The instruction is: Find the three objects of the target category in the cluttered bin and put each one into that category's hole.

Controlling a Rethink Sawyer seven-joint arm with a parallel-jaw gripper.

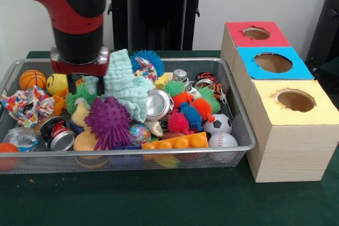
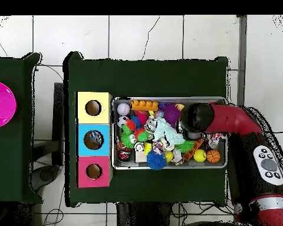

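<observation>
Silver wire-mesh bin [image 1: 241, 110], toy-crammed

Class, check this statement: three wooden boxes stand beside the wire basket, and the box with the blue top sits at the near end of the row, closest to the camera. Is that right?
Not quite. In the front view the blue-topped box sits in the middle of the row, between the red-topped box behind it and the yellow-topped box, which is the one nearest the camera. The three boxes do stand beside the wire basket.

Silver wire-mesh bin [image 1: 241, 130]; pale wooden boxes [image 1: 288, 149]; seemingly matt green tabletop [image 1: 159, 199].
</observation>
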